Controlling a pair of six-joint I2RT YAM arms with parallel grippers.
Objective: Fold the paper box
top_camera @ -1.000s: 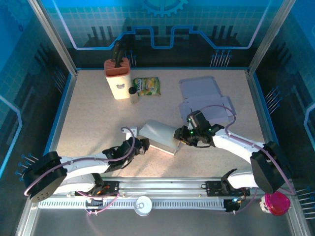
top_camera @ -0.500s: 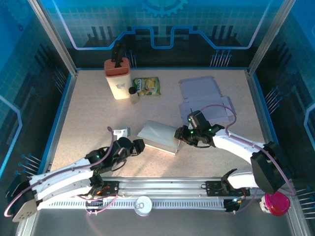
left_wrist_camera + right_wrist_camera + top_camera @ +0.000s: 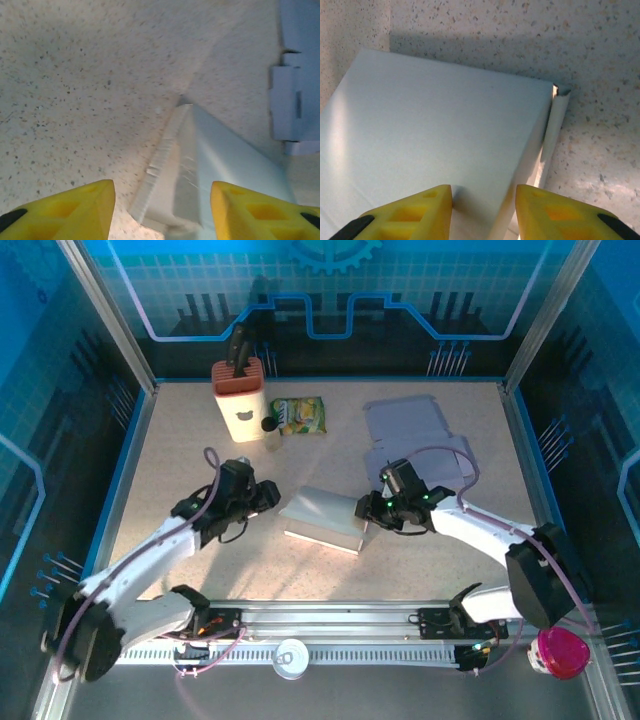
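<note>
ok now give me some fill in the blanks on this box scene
1. The right gripper is at the paper box's ___ end.
2. The left gripper's fingers are coloured ___.
3. The snack bag lies ___ the knife holder and the flat sheets.
Missing: right; yellow; between.

overhead view sharp, evenly bright, blue-tinted edges; wrist views softer, shadow on counter along top, bottom corners blurred.
</note>
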